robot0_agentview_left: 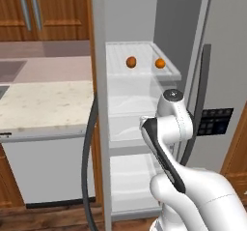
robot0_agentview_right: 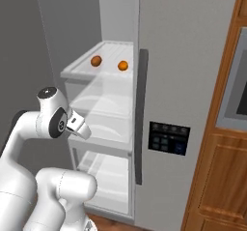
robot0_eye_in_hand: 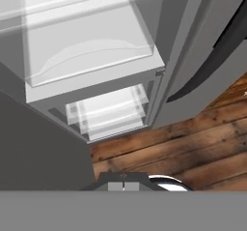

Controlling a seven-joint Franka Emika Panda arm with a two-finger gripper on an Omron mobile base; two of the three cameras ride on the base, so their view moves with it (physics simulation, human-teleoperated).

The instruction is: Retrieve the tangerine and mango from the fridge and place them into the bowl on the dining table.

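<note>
The fridge (robot0_agentview_left: 144,128) stands with one door swung open and the other door (robot0_agentview_right: 188,104) closed; two long dark handles (robot0_agentview_right: 141,114) show, one on each door. The white inside holds one clear upper shelf (robot0_agentview_left: 144,70), and below it two clear drawers (robot0_eye_in_hand: 91,56), stacked one over the other, directly ahead of the fingers in the hand view. One dark control panel (robot0_agentview_right: 168,138) sits on the closed door, off to the right of the hand.

Left of the open door lies one beige speckled counter (robot0_agentview_left: 43,102) over one white appliance (robot0_agentview_left: 43,167), with wooden cabinets (robot0_agentview_left: 48,10) behind it. A wooden plank floor (robot0_eye_in_hand: 183,148) lies under the hand.

Two round orange fruits rest on the upper shelf, well above the fingers and apart from each other: a darker one (robot0_agentview_left: 130,62) to the left and a brighter one (robot0_agentview_left: 160,63) to the right. Which is the tangerine and which the mango I cannot tell.

The gripper (robot0_eye_in_hand: 123,186) points down toward the lower drawer and the floor, its two fingers pressed together on nothing, well below the fruit and touching no part of the fridge.
</note>
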